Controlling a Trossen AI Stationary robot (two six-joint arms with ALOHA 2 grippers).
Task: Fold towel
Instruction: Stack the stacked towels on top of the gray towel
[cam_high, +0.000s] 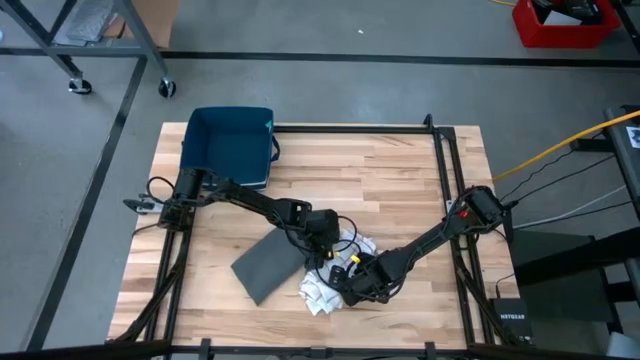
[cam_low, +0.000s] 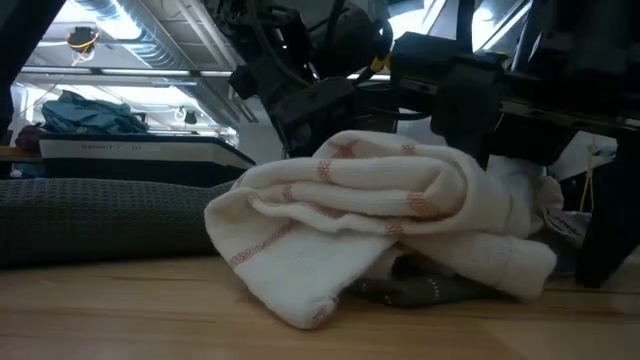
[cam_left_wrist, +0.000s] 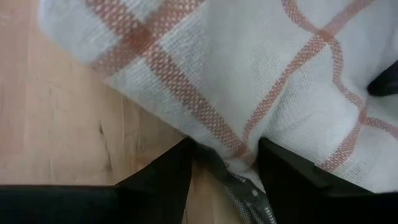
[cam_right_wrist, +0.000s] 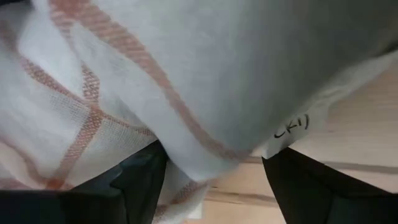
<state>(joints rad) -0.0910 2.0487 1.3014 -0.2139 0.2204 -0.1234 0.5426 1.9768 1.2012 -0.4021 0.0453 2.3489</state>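
Note:
A white towel with red-brown checks (cam_high: 335, 272) lies crumpled in a heap on the wooden table (cam_high: 400, 170), near its front edge; the low view shows the towel (cam_low: 390, 215) bunched in thick folds. My left gripper (cam_high: 328, 240) comes down on its far left side, open, with a checked edge (cam_left_wrist: 230, 134) between its fingers (cam_left_wrist: 168, 180). My right gripper (cam_high: 350, 285) points steeply down at the heap's near right side, open wide, with a fold (cam_right_wrist: 205, 155) between its fingers (cam_right_wrist: 140, 180). My left gripper's open fingers stand on either side of the towel's checked edge (cam_left_wrist: 239, 152), slanting down from the table's left; I cannot tell whether they touch the cloth. My right gripper's open fingers straddle a hanging fold (cam_right_wrist: 186, 165) from above; I cannot tell whether the cloth touches the fingers.
A dark grey towel (cam_high: 268, 265) lies flat just left of the heap. A strip of dark cloth (cam_low: 420, 290) shows under the white towel. A blue bin (cam_high: 228, 145) stands at the far left corner. Bare wood stretches across the far middle and right.

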